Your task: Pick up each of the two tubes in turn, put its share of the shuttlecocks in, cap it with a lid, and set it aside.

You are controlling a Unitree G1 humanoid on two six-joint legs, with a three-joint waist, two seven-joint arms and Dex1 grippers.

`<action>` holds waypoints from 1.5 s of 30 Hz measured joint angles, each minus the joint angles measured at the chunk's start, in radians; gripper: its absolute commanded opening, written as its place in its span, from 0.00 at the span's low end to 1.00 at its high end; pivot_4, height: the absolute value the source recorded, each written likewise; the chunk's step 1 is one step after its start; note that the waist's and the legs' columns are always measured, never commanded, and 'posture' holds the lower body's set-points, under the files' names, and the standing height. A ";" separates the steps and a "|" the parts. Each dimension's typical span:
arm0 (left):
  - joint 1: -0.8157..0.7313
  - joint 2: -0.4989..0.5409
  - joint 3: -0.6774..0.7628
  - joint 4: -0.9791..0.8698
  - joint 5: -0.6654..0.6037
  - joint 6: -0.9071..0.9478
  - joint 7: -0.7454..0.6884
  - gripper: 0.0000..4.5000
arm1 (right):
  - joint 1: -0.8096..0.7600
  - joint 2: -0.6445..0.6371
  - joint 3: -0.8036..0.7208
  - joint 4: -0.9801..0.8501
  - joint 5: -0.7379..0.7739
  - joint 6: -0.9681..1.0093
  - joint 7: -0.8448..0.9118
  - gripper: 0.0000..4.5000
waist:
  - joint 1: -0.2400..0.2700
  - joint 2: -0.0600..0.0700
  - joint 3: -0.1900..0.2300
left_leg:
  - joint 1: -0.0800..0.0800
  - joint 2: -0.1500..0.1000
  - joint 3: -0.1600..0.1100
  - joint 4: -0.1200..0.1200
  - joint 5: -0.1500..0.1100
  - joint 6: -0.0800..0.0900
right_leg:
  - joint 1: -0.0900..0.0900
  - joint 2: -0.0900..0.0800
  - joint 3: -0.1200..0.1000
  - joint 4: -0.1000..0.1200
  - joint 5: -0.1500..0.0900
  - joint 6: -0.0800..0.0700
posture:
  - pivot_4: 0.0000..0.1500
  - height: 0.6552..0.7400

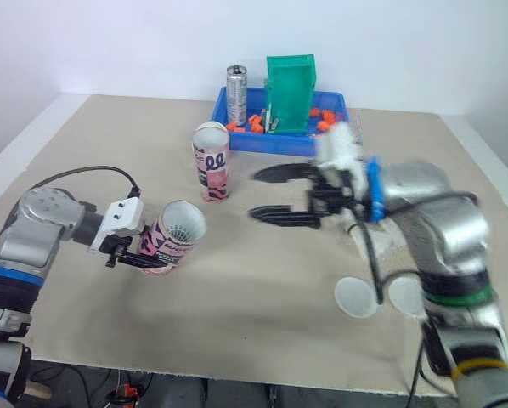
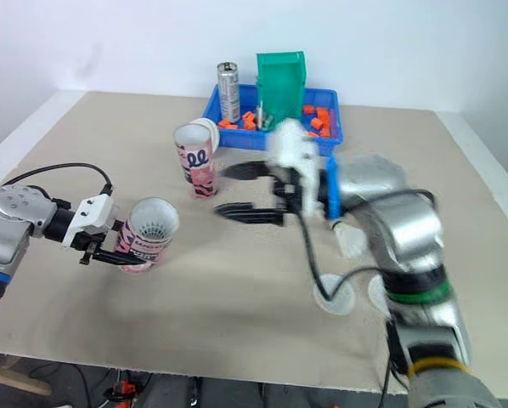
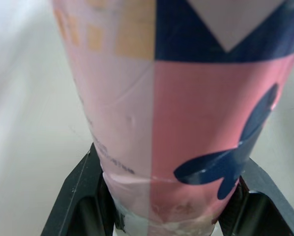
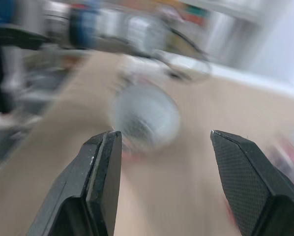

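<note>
Nearest lay 2 white lids (image 1: 356,297), flat on the beige table cover (image 1: 237,314) beside the right arm, probably staged for capping. Left gripper (image 1: 143,257) was clenched around the base of 1 pink patterned tube (image 1: 173,236), tilting it so its open mouth faced the right gripper (image 1: 256,194), likely to ease loading; white feathers showed inside. That right gripper hung over the table, fingers spread wide and holding nothing, aimed at the mouth. The other tube (image 1: 211,161) stood upright, well apart, before a blue tray (image 1: 279,146) holding a green bin (image 1: 290,93), a silver can (image 1: 236,93) and orange bits. The cover looked matte; a plain white wall rose behind.
</note>
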 measured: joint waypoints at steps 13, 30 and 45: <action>-0.076 -0.031 -0.065 0.102 0.009 -0.048 -0.004 0.49 | 0.584 -0.088 -0.396 -0.251 0.134 0.143 -0.160 0.70 | 0.000 0.002 -0.001 | 0.004 -0.001 -0.002 0.009 0.001 0.001 | 0.009 -0.001 0.000 -0.001 -0.001 0.002 | 1.00 0.95; -0.114 -0.044 -0.107 0.158 -0.006 -0.108 -0.017 0.49 | 0.697 -0.020 -0.356 -0.127 0.052 0.067 -0.339 0.70 | 0.002 0.003 -0.001 | 0.003 -0.002 0.001 0.011 0.001 0.002 | 0.013 -0.004 0.000 -0.004 -0.002 0.004 | 1.00 0.95; -0.111 -0.047 -0.103 0.156 -0.011 -0.103 -0.017 0.49 | 0.532 -0.013 -0.199 0.071 -0.082 -0.025 -0.439 0.70 | 0.002 0.003 -0.001 | 0.002 -0.003 0.001 0.011 0.001 0.002 | 0.013 -0.004 0.000 -0.004 -0.003 0.005 | 1.00 0.95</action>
